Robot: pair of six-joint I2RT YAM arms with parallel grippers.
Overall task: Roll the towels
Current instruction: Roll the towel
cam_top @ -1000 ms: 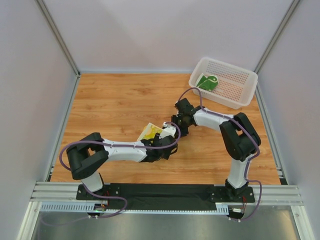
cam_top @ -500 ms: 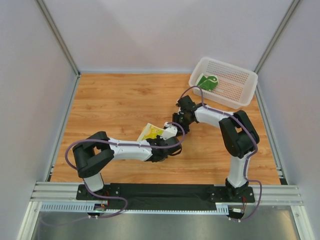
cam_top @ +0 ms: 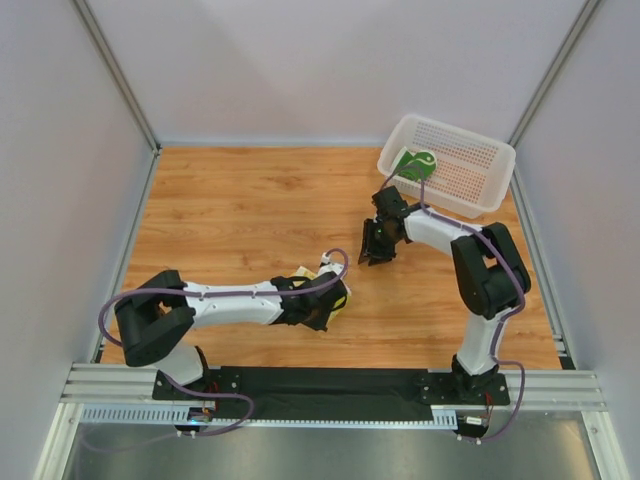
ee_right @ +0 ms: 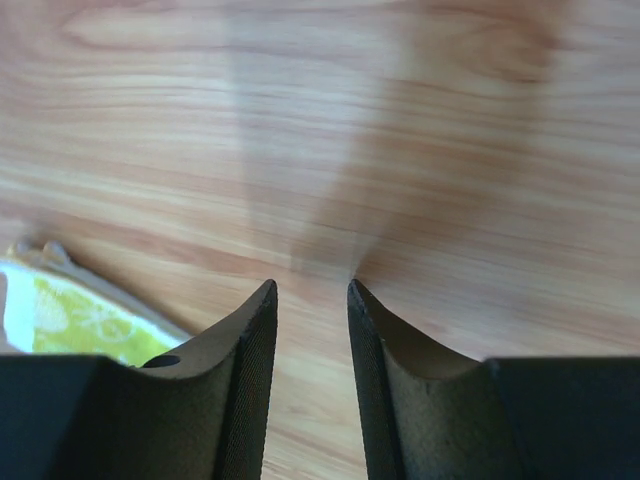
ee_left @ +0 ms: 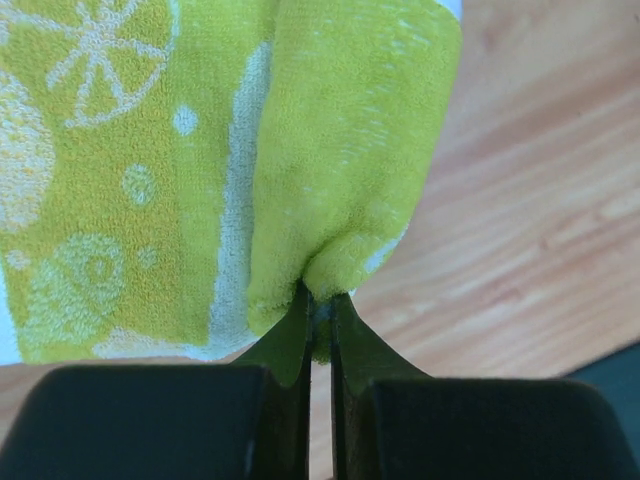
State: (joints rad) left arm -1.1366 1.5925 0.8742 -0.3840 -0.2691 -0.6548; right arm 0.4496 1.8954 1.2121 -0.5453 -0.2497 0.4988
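Both left gripper (ee_left: 318, 303) fingers pinched the yellow towel (ee_left: 340, 150); the right gripper (ee_right: 312, 295) stood narrow, empty. Rolling needed firm, even turns.

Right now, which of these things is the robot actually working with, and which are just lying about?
Job:
- yellow-green towel, pinched in the left claw

Lying about:
- white perforated basket, holding the dark green towel
- wooden tabletop

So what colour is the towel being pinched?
The towel is lime green with whitish lemon-slice shapes, best seen in the left wrist view.
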